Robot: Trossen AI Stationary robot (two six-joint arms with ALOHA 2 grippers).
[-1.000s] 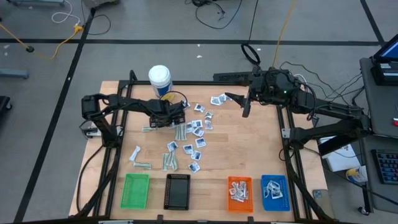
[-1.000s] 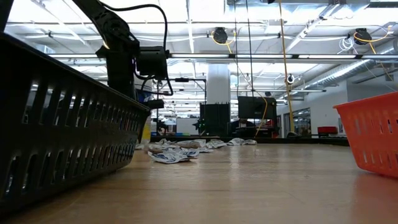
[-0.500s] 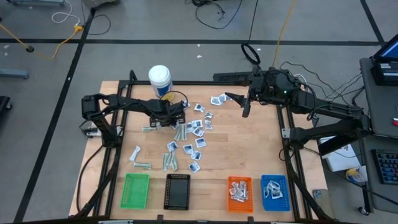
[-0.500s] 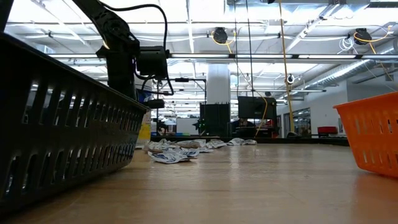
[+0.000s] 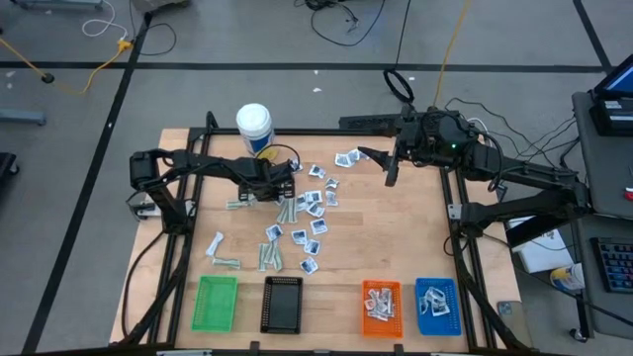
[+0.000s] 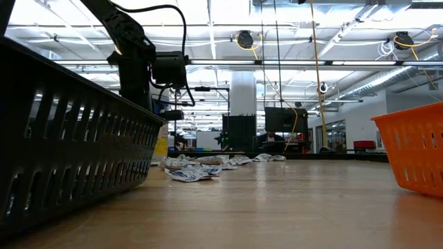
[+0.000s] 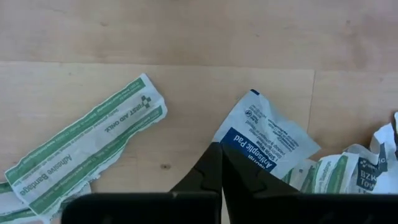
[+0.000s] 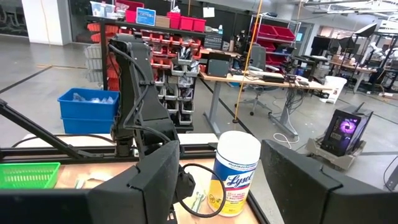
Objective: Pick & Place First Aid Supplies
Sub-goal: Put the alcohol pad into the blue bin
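Observation:
The first aid supplies [image 5: 307,213] lie scattered over the middle of the wooden table: square white-and-blue sachets and longer pale green-printed strips. My left gripper [image 5: 285,188] is down at the pile's far left edge, and its shut fingers [image 7: 219,152] meet at a white-and-blue sachet [image 7: 273,134]. A bandage strip [image 7: 87,149] lies flat beside it. My right gripper [image 5: 389,173] waits open above the table's far right part, nothing between its fingers [image 8: 221,158]. My left gripper comes down from above, and its shut fingertips meet at the sachet's near corner [image 7: 231,138]. The fingers cover that corner, so I cannot tell how much of it sits between them. The sachet lies flat on the table.
A tall white bottle with a yellow label [image 5: 254,127] stands at the far left, behind the left arm. Along the near edge stand a green tray [image 5: 216,303], a black tray [image 5: 283,304], an orange tray [image 5: 381,305] and a blue tray [image 5: 437,305]; the last two hold packets.

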